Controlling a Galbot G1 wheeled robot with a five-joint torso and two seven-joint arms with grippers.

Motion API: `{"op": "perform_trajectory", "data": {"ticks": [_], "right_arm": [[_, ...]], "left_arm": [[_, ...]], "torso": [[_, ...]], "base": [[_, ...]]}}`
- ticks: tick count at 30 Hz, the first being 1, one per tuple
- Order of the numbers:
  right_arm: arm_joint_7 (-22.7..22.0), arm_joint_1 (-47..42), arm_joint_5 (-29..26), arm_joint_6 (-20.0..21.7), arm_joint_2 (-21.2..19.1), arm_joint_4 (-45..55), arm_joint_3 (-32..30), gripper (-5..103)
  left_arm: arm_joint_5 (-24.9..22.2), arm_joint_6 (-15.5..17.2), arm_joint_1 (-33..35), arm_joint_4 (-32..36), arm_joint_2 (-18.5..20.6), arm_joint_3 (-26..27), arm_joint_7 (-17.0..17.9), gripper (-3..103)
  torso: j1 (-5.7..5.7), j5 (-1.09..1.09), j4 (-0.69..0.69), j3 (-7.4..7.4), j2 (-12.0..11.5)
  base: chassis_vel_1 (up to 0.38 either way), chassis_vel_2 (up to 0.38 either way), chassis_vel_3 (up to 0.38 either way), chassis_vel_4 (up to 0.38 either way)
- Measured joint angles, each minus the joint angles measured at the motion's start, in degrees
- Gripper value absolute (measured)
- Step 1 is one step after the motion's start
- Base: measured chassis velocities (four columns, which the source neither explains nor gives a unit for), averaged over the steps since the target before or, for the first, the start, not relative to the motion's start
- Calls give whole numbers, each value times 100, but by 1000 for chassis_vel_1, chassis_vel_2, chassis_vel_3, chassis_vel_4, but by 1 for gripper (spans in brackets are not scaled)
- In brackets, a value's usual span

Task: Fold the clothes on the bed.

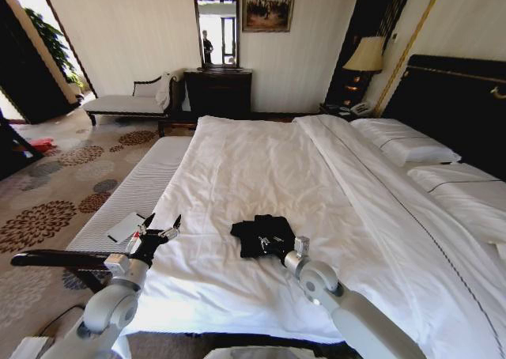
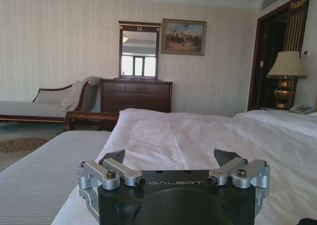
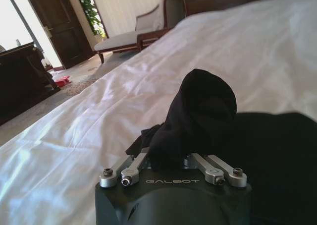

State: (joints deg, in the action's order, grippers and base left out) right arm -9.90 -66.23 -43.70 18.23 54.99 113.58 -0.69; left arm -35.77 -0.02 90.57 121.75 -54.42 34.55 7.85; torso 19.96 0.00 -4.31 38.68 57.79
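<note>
Black T-shirt [image 1: 261,236] lies bunched on the white duvet of the bed [image 1: 261,169], near the foot edge closest to the robot, small against the duvet. Right gripper [image 1: 286,247] sits on the shirt's near edge, clenched on a fold of black fabric; in the right wrist view [image 3: 171,158] the cloth rises in a peak from between the closed-in fingers, the rest of the shirt [image 3: 277,150] spreading beside it. Left gripper [image 1: 160,231] hovers off to the left of the shirt, over the duvet's left edge, well apart from the cloth, fingers spread and holding nothing; left wrist view [image 2: 173,165] confirms the wide gap.

Judged step: lifting or dragging an edge to flatten the shirt out. To do it well: keep the pinch firm, pull low and slow so the fabric unrolls rather than balls up, and avoid catching the duvet underneath. Bringing the left gripper to the opposite edge would help tension the cloth.

Farther beyond the shirt: pillows [image 1: 407,145] and dark headboard [image 1: 458,106].
</note>
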Motion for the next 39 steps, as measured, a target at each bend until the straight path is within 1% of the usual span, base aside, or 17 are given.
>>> {"op": "perform_trajectory", "data": {"ticks": [1, 2, 5, 8, 11, 12, 13, 14, 16, 17, 18, 25, 29, 31, 34, 35, 39], "right_arm": [[30, -21, 219, -77, -13, 28, -1, 27], [30, -21, 219, -77, -13, 28, -1, 27], [124, -192, 1010, -406, -81, 347, -72, 44], [135, -288, 1069, -481, -91, 480, -168, 49], [162, -518, 1047, -619, -98, 598, -470, 65], [154, -752, 862, -737, -77, 610, -817, 76], [150, -776, 840, -751, -70, 598, -855, 82], [150, -776, 840, -751, -70, 598, -855, 82], [123, -842, 869, -826, -13, 333, -998, 92], [124, -841, 946, -861, 6, 215, -1002, 92], [130, -821, 1059, -921, 44, 39, -980, 97], [226, -514, 1547, -1257, 291, -539, -614, 100], [374, -127, 1974, -1548, 582, -915, -143, 100], [398, -67, 2043, -1574, 639, -979, -53, 100], [466, 136, 2244, -1632, 950, -1252, 299, 100], [466, 136, 2244, -1632, 950, -1252, 299, 100], [478, 469, 2287, -1648, 1330, -1652, 707, 100]], "left_arm": [[0, 4, -10, -2, -3, -12, 1, 100], [0, 4, -10, -2, -3, -12, 1, 100], [2, 55, -91, -6, -15, -110, 52, 100], [1, 76, -111, 8, -9, -135, 73, 100], [-16, 111, -119, 70, 26, -150, 104, 100], [-19, 134, -120, 115, 38, -169, 131, 100], [-19, 137, -120, 121, 38, -173, 134, 100], [-19, 137, -120, 121, 38, -173, 134, 100], [-10, 151, -116, 172, 36, -206, 161, 100], [-7, 157, -108, 196, 35, -211, 176, 100], [-7, 164, -96, 227, 34, -213, 193, 100], [13, 168, 48, 282, 44, -117, 210, 100], [-31, 166, 187, 355, 138, 63, 209, 100], [-57, 170, 200, 371, 162, 95, 209, 100], [-188, 214, 221, 459, 265, 221, 222, 100], [-188, 214, 221, 459, 265, 221, 222, 100], [-324, 266, 216, 558, 311, 262, 247, 100]], "torso": [[0, 0, -1, 0, 0], [0, 0, -1, 0, 0], [0, 0, -1, 0, 1], [0, 0, 0, 0, 1], [0, 0, 0, 0, 1], [0, 0, -2, 0, 1], [0, 0, -2, 0, 1], [0, 0, -2, 0, 1], [0, 0, -1, 0, 1], [0, 0, -1, 0, 1], [0, 0, -1, 0, 1], [0, 0, 0, 0, 1], [0, -1, 1, 0, 1], [0, -1, 1, 0, 1], [0, -1, -1, 0, 1], [0, -1, -1, 0, 1], [0, -1, 0, 0, 0]], "base": [[0, 0, 0, 0], [0, 0, 0, 0], [0, 0, 0, 0], [0, 0, 0, 0], [0, 0, 0, 0], [0, 0, 0, 0], [0, 0, 0, 0], [0, 0, 0, 0], [0, 0, 0, 0], [0, 0, 0, 0], [0, 0, 0, 0], [0, 0, 0, 0], [0, 0, 0, 0], [0, 0, 0, 0], [0, 0, 0, 0], [0, 0, 0, 0], [0, 0, 0, 0]]}}
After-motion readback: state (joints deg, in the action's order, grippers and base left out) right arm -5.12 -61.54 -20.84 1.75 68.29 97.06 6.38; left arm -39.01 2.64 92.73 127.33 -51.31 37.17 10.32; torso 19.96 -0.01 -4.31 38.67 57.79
